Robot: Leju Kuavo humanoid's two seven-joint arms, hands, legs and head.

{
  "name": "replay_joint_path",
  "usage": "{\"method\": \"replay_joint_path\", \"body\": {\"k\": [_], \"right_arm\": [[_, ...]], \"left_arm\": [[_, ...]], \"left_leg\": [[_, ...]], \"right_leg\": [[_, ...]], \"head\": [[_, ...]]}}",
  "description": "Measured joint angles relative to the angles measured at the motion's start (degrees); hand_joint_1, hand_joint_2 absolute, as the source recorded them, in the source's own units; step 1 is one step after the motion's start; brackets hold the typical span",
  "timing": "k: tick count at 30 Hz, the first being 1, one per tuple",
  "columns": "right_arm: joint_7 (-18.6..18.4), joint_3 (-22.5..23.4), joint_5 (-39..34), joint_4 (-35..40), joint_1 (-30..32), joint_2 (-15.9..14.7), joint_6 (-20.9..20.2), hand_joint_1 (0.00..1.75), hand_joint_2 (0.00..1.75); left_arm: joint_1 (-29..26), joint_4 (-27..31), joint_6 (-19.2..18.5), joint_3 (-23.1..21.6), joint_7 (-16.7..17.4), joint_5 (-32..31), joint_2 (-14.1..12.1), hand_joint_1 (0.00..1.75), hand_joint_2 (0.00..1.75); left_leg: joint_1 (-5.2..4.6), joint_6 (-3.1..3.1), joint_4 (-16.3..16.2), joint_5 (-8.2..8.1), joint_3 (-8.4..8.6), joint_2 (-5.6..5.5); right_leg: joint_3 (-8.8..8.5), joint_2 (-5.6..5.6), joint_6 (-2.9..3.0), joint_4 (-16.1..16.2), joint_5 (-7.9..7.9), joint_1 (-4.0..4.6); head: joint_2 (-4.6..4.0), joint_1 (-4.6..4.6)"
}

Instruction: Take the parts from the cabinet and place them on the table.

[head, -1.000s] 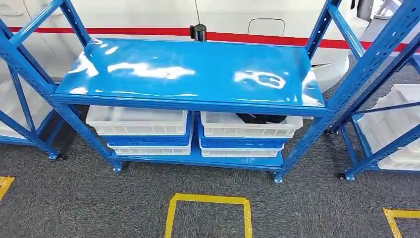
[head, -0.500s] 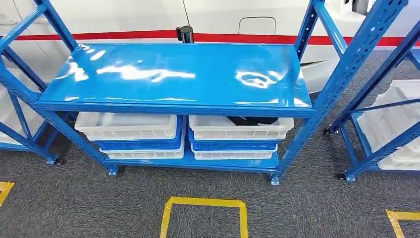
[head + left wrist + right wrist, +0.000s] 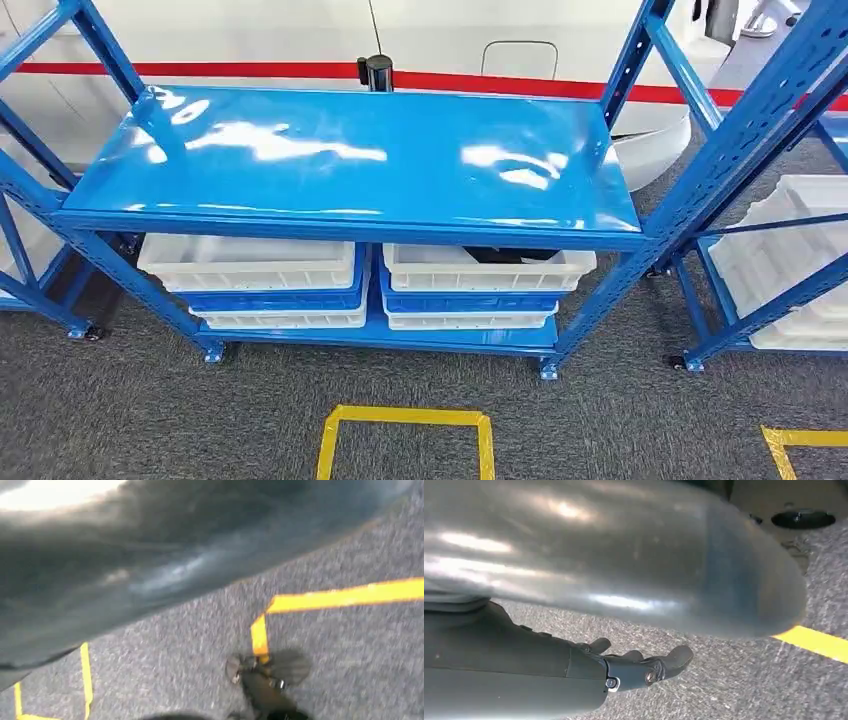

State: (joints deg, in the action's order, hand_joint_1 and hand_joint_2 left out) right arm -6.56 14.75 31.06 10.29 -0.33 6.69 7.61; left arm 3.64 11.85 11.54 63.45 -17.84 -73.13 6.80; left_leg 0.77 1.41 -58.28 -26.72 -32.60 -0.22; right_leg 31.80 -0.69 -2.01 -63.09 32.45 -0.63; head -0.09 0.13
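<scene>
A blue metal cabinet rack (image 3: pixel 350 150) stands ahead of me in the head view, its glossy top shelf bare. On its low shelf sit stacked white and blue bins. A dark part (image 3: pixel 515 254) lies in the right white bin (image 3: pixel 487 270), mostly hidden by the shelf above. The left white bin (image 3: pixel 250 265) shows nothing inside from here. In the right wrist view my right hand (image 3: pixel 634 667) hangs over the grey carpet, fingers stretched out and holding nothing.
A yellow tape square (image 3: pixel 405 416) marks the carpet in front of the rack. Another blue rack with white bins (image 3: pixel 790 250) stands at the right, and one more at the left edge. A black post (image 3: pixel 376 72) rises behind the shelf, against a white wall with a red stripe.
The whole head view has shifted: the camera moved, and the rack now sits a little further left and lower in the picture. Nothing on the rack has moved.
</scene>
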Motion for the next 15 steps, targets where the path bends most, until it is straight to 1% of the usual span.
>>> {"method": "replay_joint_path", "body": {"k": [4, 5, 6, 7, 8, 9, 10, 11, 12, 13, 14, 15], "right_arm": [[0.0, 0.0, 0.0, 0.0, 0.0, 0.0, 0.0, 0.00, 0.00], [0.0, 0.0, 0.0, 0.0, 0.0, 0.0, 0.0, 0.00, 0.00], [0.0, 0.0, 0.0, 0.0, 0.0, 0.0, 0.0, 0.00, 0.00], [0.0, 0.0, 0.0, 0.0, 0.0, 0.0, 0.0, 0.00, 0.00], [0.0, 0.0, 0.0, 0.0, 0.3, -0.1, 0.0, 0.00, 0.00], [0.0, 0.0, 0.0, 0.0, 0.0, -0.1, 0.0, 0.00, 0.00], [0.0, 0.0, 0.0, 0.0, 0.0, -0.2, 0.0, 0.00, 0.00], [0.0, 0.0, 0.0, 0.0, 0.0, -0.2, 0.0, 0.00, 0.00], [0.0, 0.0, 0.0, 0.0, 0.1, -0.2, 0.0, 0.00, 0.00], [0.0, 0.0, 0.0, 0.0, 0.1, -0.2, 0.0, 0.00, 0.00], [0.0, 0.0, 0.0, 0.0, 0.1, -0.2, 0.0, 0.00, 0.00], [0.0, 0.0, 0.0, 0.0, 0.1, -0.1, 0.0, 0.00, 0.00]], "left_arm": [[0.0, 0.0, 0.0, 0.0, 0.0, 0.0, 0.0, 0.00, 0.00], [0.0, 0.0, 0.0, 0.0, 0.0, 0.0, 0.0, 0.00, 0.00], [0.0, 0.0, 0.0, 0.0, 0.0, 0.0, 0.0, 0.00, 0.00], [0.1, 0.0, 0.0, 0.0, 0.0, 0.0, 0.0, 0.00, 0.00], [0.1, 0.0, 0.0, 0.0, 0.0, 0.0, 0.0, 0.00, 0.00], [0.1, 0.0, 0.0, 0.0, 0.0, 0.0, 0.2, 0.00, 0.00], [0.1, 0.0, 0.0, 0.0, 0.0, 0.0, 0.2, 0.00, 0.00], [0.2, 0.0, 0.0, 0.0, 0.0, 0.0, 0.1, 0.00, 0.00], [0.1, 0.0, 0.0, 0.0, 0.0, 0.0, 0.1, 0.00, 0.00], [0.1, 0.0, 0.0, 0.0, 0.0, 0.0, 0.1, 0.00, 0.00], [0.1, 0.0, 0.0, 0.0, 0.0, 0.0, 0.1, 0.00, 0.00], [0.1, 0.0, 0.0, 0.0, 0.0, 0.0, 0.1, 0.00, 0.00]], "left_leg": [[0.00, 0.01, 0.0, 0.00, 0.00, 0.00], [0.00, 0.02, 0.0, -0.01, 0.01, 0.00], [-0.02, 0.06, 0.0, -0.05, 0.03, 0.01], [-0.19, 0.39, 0.0, -0.44, 0.17, 0.06], [-0.20, 0.36, 0.0, -0.90, 0.80, -0.07], [-0.79, -0.80, -0.1, -2.43, 2.18, -0.09], [-0.63, -0.99, 0.1, -2.43, 2.37, -0.06], [-0.63, -1.37, 0.1, -2.65, 2.61, -0.02], [-0.38, -1.77, -0.7, -3.07, 2.47, 0.00], [-0.44, -2.03, -3.3, -4.64, 1.32, 0.00], [-0.36, -2.24, -6.6, -6.38, -0.28, -0.03], [-0.18, -2.49, -12.1, -8.71, -3.17, -0.01]], "right_leg": [[0.16, 0.00, 0.02, -0.3, 0.12, 0.00], [0.48, 0.01, 0.07, -0.8, 0.35, -0.01], [1.49, 0.01, 0.18, -2.5, 1.01, -0.03], [7.91, 0.02, 0.12, -12.7, 3.64, -0.03], [7.91, 0.04, -1.12, -10.1, 0.84, -0.02], [1.44, 0.60, -0.43, 4.8, -6.29, 0.36], [1.45, 0.58, -0.03, 4.8, -6.22, 0.62], [1.22, 0.55, 0.34, 5.1, -6.34, 0.30], [0.80, 0.49, 0.73, 5.4, -6.48, -0.48], [0.49, 0.50, 1.21, 5.4, -6.19, -0.49], [0.31, 0.52, 1.40, 5.4, -6.06, -0.49], [0.05, 0.54, 1.64, 5.4, -5.87, -0.48]], "head": [[0.00, 0.00], [0.00, 0.00], [0.00, 0.02], [0.00, 0.00], [0.00, 0.04], [0.00, 0.04], [0.00, 0.07], [0.00, 0.15], [0.00, 0.04], [0.00, -0.20], [0.00, -0.26], [0.00, -0.22]]}}
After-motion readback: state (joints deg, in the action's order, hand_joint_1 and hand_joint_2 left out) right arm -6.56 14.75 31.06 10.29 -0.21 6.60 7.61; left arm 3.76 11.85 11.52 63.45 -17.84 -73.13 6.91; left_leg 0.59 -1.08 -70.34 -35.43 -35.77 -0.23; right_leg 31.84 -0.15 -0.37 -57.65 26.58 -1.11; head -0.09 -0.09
